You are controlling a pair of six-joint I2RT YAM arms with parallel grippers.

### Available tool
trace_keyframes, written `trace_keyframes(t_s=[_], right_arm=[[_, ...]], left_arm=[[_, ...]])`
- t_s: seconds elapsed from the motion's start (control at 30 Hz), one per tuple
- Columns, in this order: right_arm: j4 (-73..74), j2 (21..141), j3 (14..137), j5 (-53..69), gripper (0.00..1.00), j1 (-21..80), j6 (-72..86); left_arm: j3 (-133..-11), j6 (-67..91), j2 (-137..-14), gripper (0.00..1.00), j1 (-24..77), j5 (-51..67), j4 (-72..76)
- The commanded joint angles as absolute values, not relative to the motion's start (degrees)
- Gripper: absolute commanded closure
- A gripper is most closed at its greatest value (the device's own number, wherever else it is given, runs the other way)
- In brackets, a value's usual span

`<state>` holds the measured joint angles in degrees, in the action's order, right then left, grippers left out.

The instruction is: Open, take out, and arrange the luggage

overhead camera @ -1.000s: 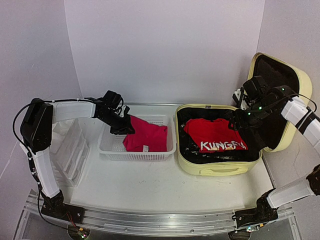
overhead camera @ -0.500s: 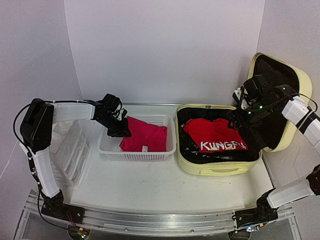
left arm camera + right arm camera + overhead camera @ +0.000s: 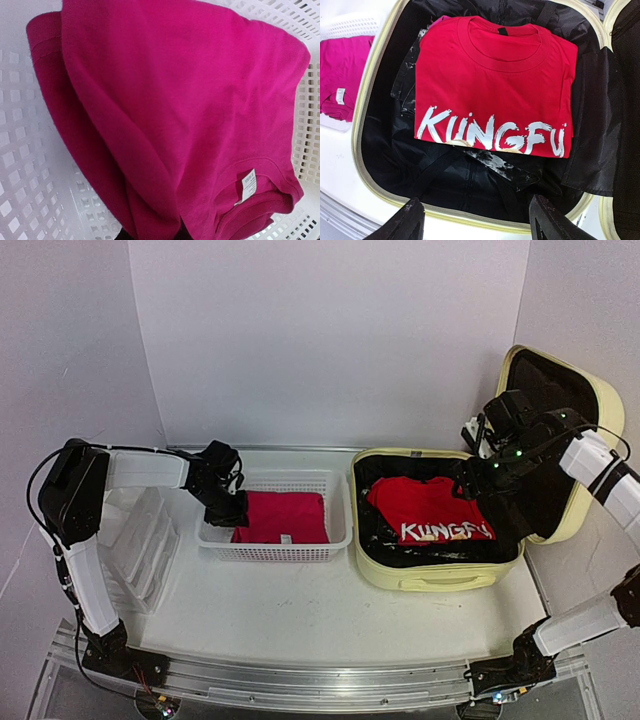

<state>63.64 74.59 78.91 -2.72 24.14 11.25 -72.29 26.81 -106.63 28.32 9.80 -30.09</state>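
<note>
The luggage [image 3: 440, 578], a pale-yellow suitcase with black lining, lies open at the right, its lid [image 3: 592, 390] standing up. A folded red "KUNGFU" shirt [image 3: 430, 508] [image 3: 492, 85] lies inside it. My right gripper [image 3: 476, 476] [image 3: 477, 225] hovers open above the suitcase's right rear, with nothing between its fingers [image 3: 409, 222]. A pink shirt [image 3: 285, 516] [image 3: 165, 115] lies in the white mesh basket [image 3: 275, 551]. My left gripper [image 3: 228, 508] sits low at the basket's left end, shut on the shirt's edge. The cloth hides most of its fingers in the left wrist view.
A white plastic drawer unit [image 3: 140, 540] lies at the far left beside the basket. The suitcase's black straps and crinkled lining [image 3: 470, 175] lie loose below the red shirt. White walls close in the back and both sides.
My left gripper has moved down and to the left, and the pink shirt has dropped from a raised drape to lie flat in the basket. The right arm has barely moved.
</note>
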Motion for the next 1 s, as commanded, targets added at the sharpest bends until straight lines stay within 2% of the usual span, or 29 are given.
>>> trace_keyframes(t_s=[0.0,0.2,0.43,0.5,0.7,0.8,0.97], right_arm=[[62.8,74.1,80.5,-2.5,0.27,24.0,11.6],[62.8,74.1,80.2,-2.5,0.27,24.0,11.5],[62.8,75.3,79.4,-2.9,0.27,24.0,11.0],[62.8,76.0,79.0,-3.3,0.27,24.0,10.9],[65.1,80.7,79.5,-6.9,0.23,25.4,9.8],[65.7,84.1,80.7,-9.1,0.21,28.5,9.9],[66.9,92.0,84.7,-13.2,0.16,34.7,10.1]], left_arm=[[-73.8,24.7,-103.2,0.98,27.9,4.8,-31.7],[-76.7,22.1,-104.6,0.91,28.0,2.7,-34.9],[-80.1,19.7,-101.0,0.62,29.8,-4.2,-40.9],[-81.1,19.2,-98.6,0.56,30.2,-4.8,-42.5],[-83.2,17.1,-90.5,0.49,30.3,-6.5,-45.5],[-83.2,16.4,-86.5,0.42,30.3,-2.7,-45.5],[-81.2,17.5,-81.7,0.4,30.4,6.4,-42.1]])
